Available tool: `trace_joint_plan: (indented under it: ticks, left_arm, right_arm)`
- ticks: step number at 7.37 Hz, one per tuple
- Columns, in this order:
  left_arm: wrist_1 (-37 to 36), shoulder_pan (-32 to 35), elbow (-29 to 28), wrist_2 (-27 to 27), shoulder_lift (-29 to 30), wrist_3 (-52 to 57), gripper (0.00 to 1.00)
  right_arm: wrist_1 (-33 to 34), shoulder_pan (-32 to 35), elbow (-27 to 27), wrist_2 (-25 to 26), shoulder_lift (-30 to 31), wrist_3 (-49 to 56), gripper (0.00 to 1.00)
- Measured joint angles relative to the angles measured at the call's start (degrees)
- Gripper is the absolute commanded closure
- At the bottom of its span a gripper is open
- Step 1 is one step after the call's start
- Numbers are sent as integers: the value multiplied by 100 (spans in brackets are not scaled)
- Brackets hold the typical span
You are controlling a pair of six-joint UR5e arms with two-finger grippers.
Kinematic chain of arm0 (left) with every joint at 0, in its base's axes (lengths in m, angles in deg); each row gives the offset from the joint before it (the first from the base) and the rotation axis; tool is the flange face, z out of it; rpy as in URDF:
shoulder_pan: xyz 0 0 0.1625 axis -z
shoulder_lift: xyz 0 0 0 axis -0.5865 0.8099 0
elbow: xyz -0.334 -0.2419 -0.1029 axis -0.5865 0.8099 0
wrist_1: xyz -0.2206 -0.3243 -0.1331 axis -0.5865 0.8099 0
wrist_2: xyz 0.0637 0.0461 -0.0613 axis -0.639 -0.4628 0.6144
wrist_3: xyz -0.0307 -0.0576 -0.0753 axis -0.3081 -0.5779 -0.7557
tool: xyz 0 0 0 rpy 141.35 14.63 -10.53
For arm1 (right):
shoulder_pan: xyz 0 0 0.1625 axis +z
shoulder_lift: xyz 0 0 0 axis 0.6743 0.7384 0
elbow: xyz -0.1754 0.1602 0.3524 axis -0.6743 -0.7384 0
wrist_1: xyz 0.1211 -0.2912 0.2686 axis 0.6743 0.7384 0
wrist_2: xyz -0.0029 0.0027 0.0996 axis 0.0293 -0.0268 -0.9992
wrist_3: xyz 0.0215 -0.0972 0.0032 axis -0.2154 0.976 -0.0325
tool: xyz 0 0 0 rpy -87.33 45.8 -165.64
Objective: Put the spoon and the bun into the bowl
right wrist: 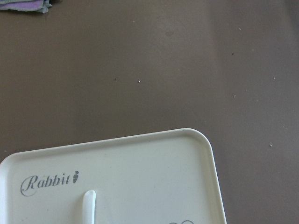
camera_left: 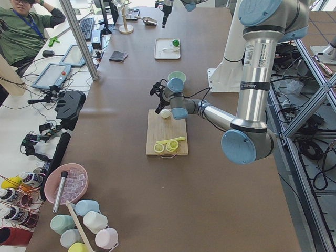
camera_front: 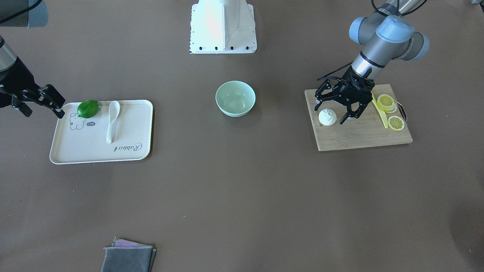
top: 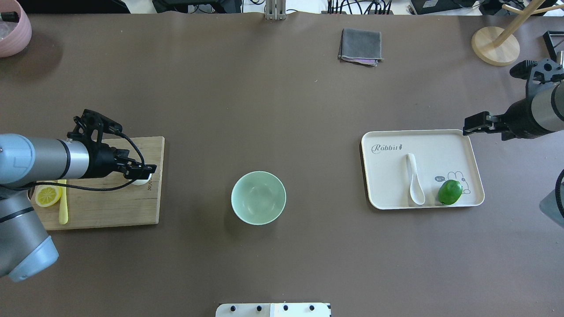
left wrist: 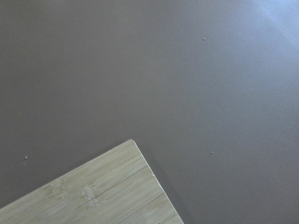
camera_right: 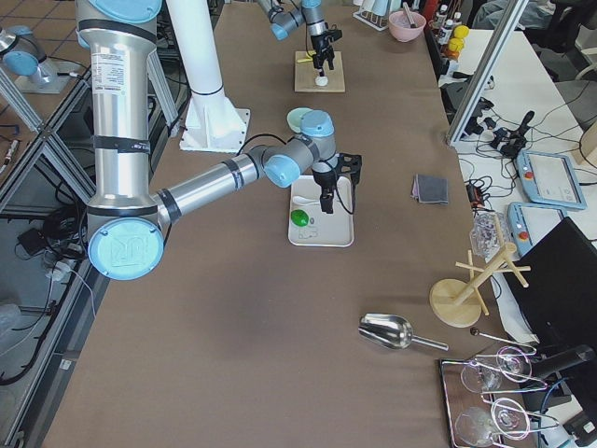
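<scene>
Left gripper right over the bun, seen from the table's end

The big near arm reaches in, and the left gripper (camera_left: 161,107) hangs just above the white bun (camera_left: 165,113) at the far end of the cutting board (camera_left: 167,131). Can't tell if they're touching. Lemon slices (camera_left: 165,147) and a yellow stick (camera_left: 172,140) sit at the board's near end. The mint bowl (camera_left: 178,75) is just past the board. Way down the table there's a white tray (camera_left: 167,54) with the spoon (camera_left: 168,50) and a green fruit (camera_left: 176,43), and the right gripper (camera_left: 164,22) hangs near it.

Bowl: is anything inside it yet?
Nothing: the bowl is bare inside, none of it covered. The spoon lies on the tray, the bun on the cutting board.
</scene>
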Motion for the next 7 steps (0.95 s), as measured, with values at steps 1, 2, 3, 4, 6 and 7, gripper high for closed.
trace_joint_plan:
  ticks: [1, 2, 3, 4, 6, 7]
  left_arm:
    - [-1, -215, 6, -341, -33, 11, 2]
    - [2, -313, -6, -498, -55, 20, 2]
    - [5, -347, -19, -549, -97, 31, 3]
    - [11, -359, -21, -556, -166, 52, 3]
    - [22, -364, -32, -565, -233, 100, 22]
    - [26, -364, -36, -570, -234, 107, 35]
  right_arm:
    - [0, -2, 4, 4, 0, -2, 0]
    - [0, -4, 5, 5, 0, -1, 0]
    - [0, -7, 6, 6, 0, 1, 0]
    - [0, -8, 7, 6, 0, -1, 0]
    - [0, -5, 5, 6, 0, -1, 0]
    - [0, -5, 3, 6, 0, 2, 0]
